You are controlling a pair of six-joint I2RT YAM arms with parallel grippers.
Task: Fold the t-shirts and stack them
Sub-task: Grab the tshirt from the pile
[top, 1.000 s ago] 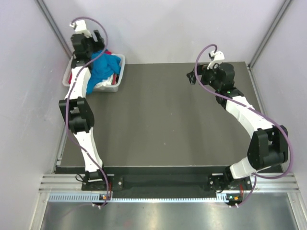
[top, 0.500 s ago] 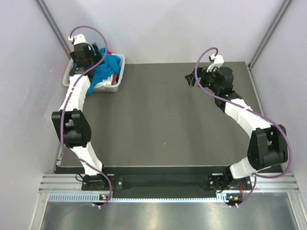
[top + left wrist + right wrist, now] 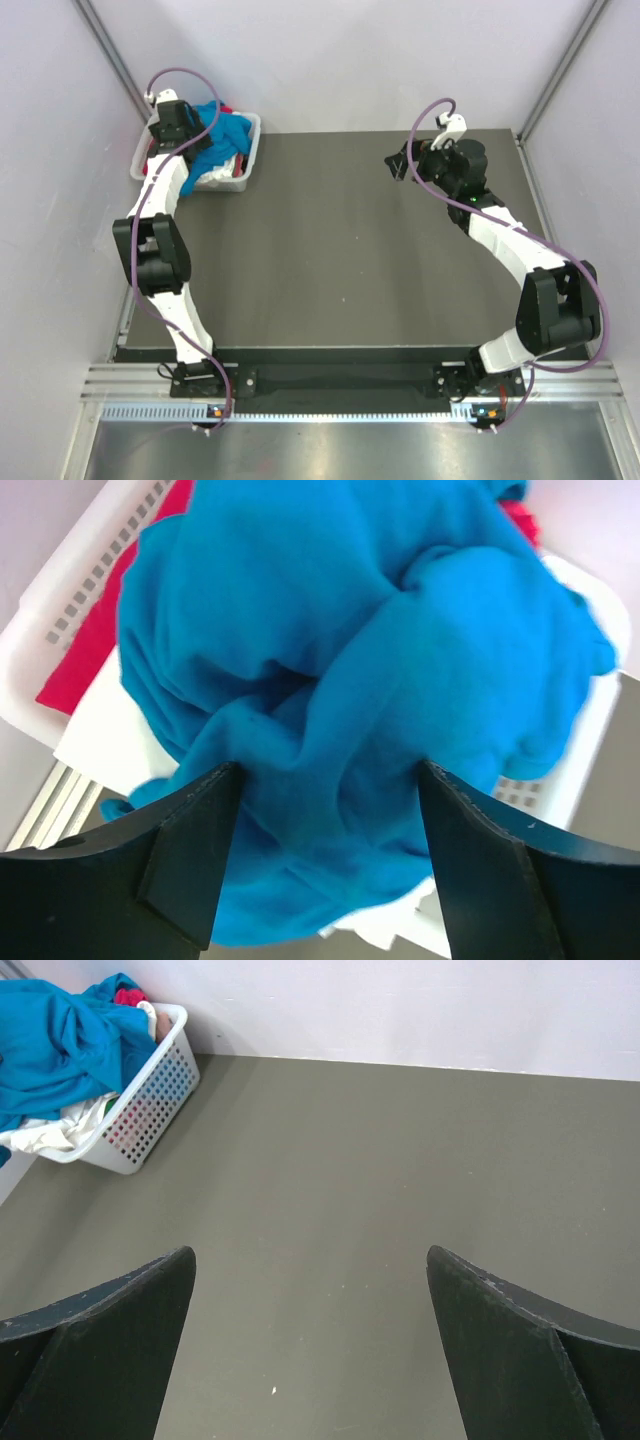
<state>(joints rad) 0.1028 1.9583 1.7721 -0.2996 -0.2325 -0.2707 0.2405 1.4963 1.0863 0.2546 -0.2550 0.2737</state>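
Jaws are hard to read from overhead. The left jaws are hidden under their wrist above the white perforated basket [image 3: 252, 150] at the far left corner of the counter [image 3: 340, 260]. The right jaws hang over bare counter toward the far right, well apart from the basket. The blue t-shirt [image 3: 225, 135] is heaped on top of the basket's load, with a sliver of the red t-shirt [image 3: 226, 106] behind it. No shirt lies on the counter, so I judge you are at the very first step: fetching a shirt.

From the left wrist, your left jaws stand released and wide, one finger on either side of a bunched fold of the blue t-shirt. The cloth bulges between them, and I cannot tell whether the tips touch it. Red cloth lies along the basket's left wall, and what looks like the white t-shirt [image 3: 105, 745] shows beneath the blue.

From the right wrist, your right jaws are released too, holding nothing and looking across the counter toward the basket.

Next, you likely need to sink the left jaws into that fold and clench on blue cloth only. Then lift clear without dragging the white or red along or tipping the basket.
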